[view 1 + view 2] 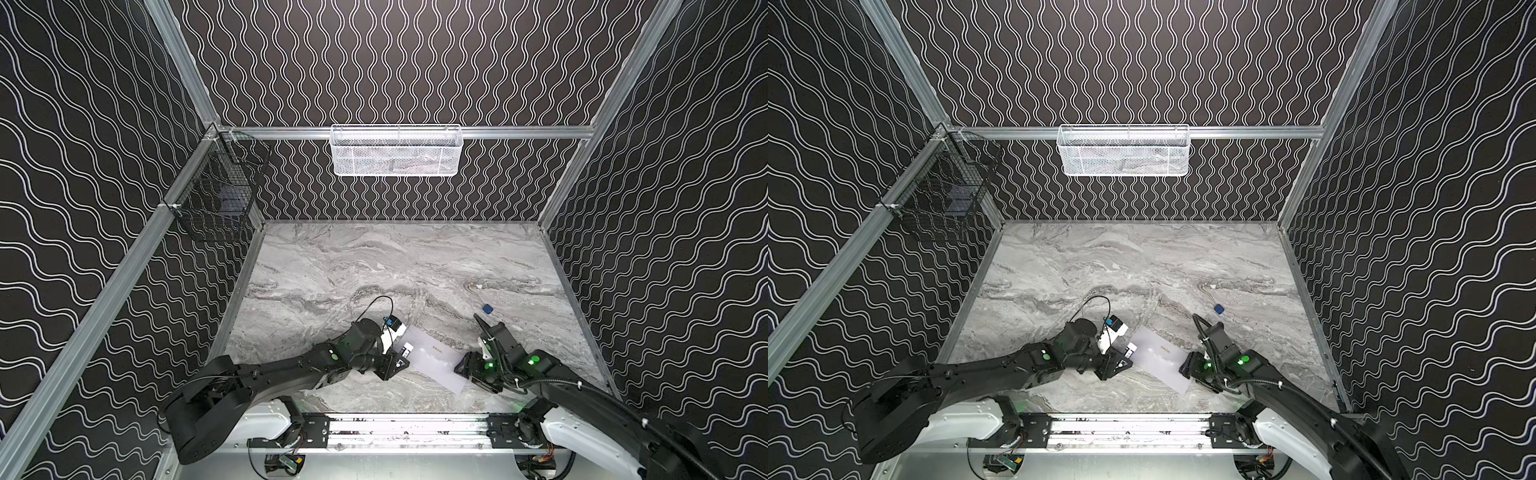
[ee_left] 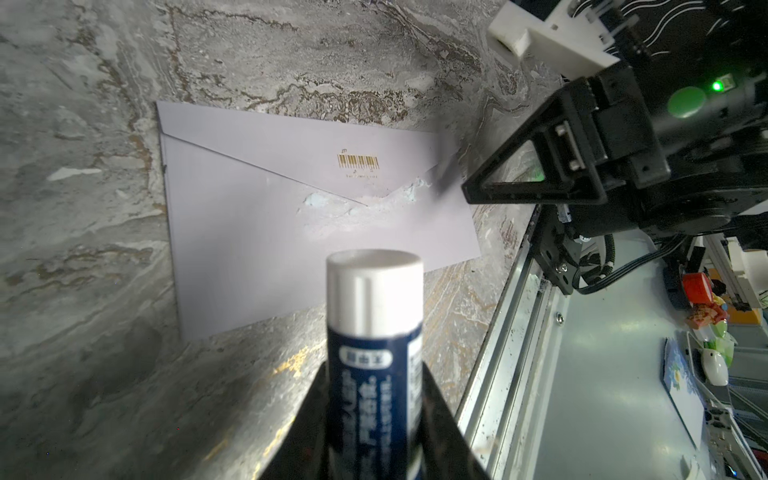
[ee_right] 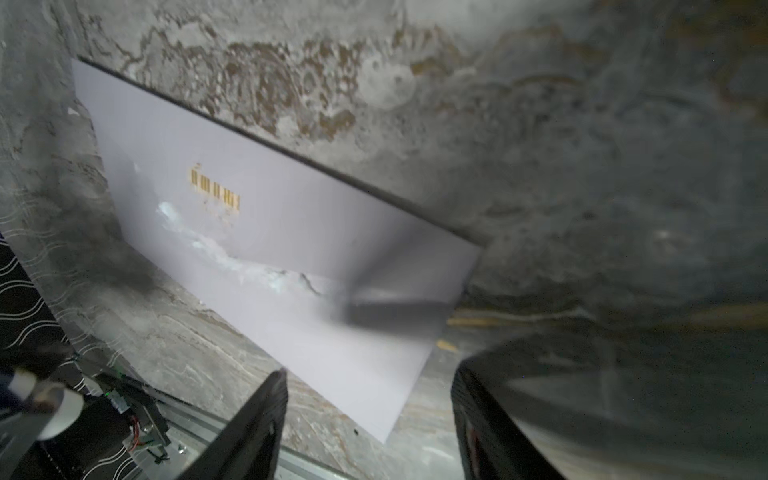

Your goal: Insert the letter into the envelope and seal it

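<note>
Crouching over envelope (image 1: 432,358) | right pincer (image 3: 369,374) agape | left pincer (image 2: 374,401) clamping glue stick (image 2: 374,299)

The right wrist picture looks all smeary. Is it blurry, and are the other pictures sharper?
Right wrist view: yes, smeared by motion; the envelope and its gold mark look streaky. Left wrist view: the envelope is sharp, but the close glue stick is a bit soft and its white cap glares. Both top views: sharp and evenly lit.
</note>
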Robot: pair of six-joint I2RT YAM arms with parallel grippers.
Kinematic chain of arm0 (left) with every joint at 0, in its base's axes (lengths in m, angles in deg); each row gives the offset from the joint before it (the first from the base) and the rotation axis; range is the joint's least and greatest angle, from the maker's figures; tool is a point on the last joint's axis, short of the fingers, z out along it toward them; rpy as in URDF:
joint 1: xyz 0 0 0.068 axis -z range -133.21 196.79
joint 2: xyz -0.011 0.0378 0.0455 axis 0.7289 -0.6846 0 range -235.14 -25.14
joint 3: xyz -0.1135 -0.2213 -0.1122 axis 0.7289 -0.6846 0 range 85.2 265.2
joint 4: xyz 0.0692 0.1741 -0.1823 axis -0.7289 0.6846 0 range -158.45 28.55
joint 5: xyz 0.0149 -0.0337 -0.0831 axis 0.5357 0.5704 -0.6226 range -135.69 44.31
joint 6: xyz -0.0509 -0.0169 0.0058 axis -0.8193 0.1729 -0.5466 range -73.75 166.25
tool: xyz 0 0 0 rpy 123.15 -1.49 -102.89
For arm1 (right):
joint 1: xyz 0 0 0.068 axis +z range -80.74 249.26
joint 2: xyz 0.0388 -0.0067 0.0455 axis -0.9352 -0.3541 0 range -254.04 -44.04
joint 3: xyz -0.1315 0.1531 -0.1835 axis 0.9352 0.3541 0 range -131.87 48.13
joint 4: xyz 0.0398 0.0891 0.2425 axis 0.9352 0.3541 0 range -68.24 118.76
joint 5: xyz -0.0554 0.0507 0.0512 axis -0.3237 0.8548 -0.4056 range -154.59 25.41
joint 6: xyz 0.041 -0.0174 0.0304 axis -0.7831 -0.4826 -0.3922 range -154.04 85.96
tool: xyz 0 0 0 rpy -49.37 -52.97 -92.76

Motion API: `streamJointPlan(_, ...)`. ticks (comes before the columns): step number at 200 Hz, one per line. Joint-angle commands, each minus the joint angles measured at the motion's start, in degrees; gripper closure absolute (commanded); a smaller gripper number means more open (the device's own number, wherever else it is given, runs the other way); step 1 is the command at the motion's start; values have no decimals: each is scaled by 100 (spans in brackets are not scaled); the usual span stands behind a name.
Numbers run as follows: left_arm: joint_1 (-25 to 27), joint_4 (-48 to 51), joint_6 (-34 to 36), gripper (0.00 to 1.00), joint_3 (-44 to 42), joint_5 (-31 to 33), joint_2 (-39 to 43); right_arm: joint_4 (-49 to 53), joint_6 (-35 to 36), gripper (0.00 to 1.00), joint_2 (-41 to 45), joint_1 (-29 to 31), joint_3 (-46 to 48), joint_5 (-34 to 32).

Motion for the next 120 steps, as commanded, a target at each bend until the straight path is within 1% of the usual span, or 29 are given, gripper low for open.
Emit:
streamJointPlan(1,-8,16,162,100,14,90,126,-91,320,33,-493,-38,-161,-394)
streamJointPlan(31,-18,147,209,100,41,145,202,-319,687,33,-978,-197,-341,-465)
streamJointPlan(79,-17,36,121,100,50,109,157,-530,1406,34,-1736,-529,-726,-455)
streamJointPlan(120,-17,85,142,100,48,136,226,-885,1701,37,-2229,-633,-911,-124)
